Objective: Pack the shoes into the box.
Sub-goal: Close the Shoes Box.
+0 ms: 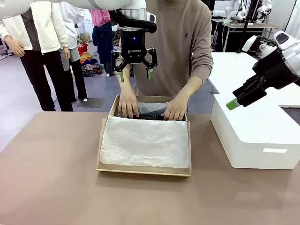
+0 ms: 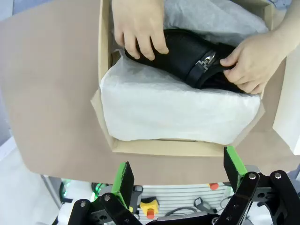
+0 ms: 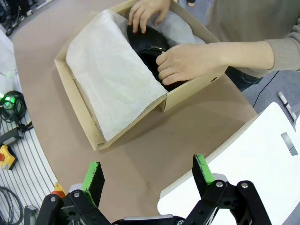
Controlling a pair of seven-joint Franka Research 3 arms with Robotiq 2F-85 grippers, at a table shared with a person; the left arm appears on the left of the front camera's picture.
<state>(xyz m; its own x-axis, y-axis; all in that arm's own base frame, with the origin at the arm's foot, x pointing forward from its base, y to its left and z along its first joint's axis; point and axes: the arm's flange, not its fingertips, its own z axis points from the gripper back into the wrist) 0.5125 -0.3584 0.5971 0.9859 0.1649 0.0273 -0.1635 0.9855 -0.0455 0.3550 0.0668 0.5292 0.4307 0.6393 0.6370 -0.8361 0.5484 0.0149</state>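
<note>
My left tool (image 1: 135, 75) wide, empty, above box (image 1: 140, 170), 12 o'clock end. My right tool (image 1: 236, 101) wide, empty, 3 o'clock of box. Black shoe (image 2: 187, 58) inside box at 12 o'clock, person's hands (image 1: 127, 104) on it.

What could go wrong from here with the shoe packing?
The open left gripper hangs over the cardboard shoebox, where the person's hands hold a black dress shoe; lowering now might strike them. White tissue paper drapes over the box's near part, so a gripper reaching in could snag or tear it.
</note>
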